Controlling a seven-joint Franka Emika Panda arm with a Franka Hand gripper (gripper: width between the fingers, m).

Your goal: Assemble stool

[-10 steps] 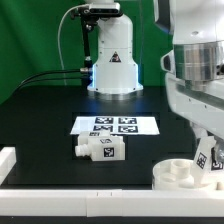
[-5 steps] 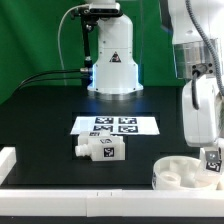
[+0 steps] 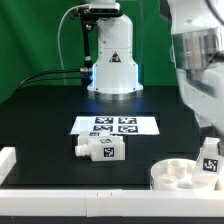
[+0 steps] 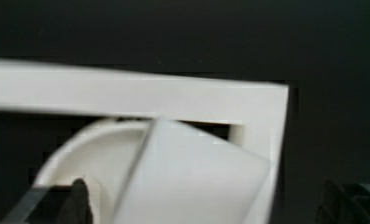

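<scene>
Three legs of the stool are in sight. One, the upright leg (image 3: 210,158), stands on the seat (image 3: 178,176) near its rim at the exterior view's right. Its tag faces the camera and its long axis is close to vertical. Whether its peg is fully home in the seat I cannot tell from here. The loose legs lie on their sides on the table (image 3: 40,110), well apart from the seat toward the exterior view's left, the nearer one with its long axis running across that view. The seat rests flat on the table, close to the border rail (image 3: 70,192).

The pincer (image 4: 208,205) hangs directly over the upright leg. In the wrist view its dark fingertips (image 4: 61,200) sit far out at either side with the leg's white block between them. A dark gap shows on at least one side, so the pincer looks spread and holding nothing, though that picture is blurred. Any coming move turns on this: the leg lies straight below, along the pincer's own line of approach. Lifting clear would therefore go up along the leg's axis, not sideways.

Beyond, the marker board (image 3: 115,125) lies flat between the loose legs and the arm's base (image 3: 112,60). The table is matt black, and a green backdrop (image 3: 30,30) stands behind.
</scene>
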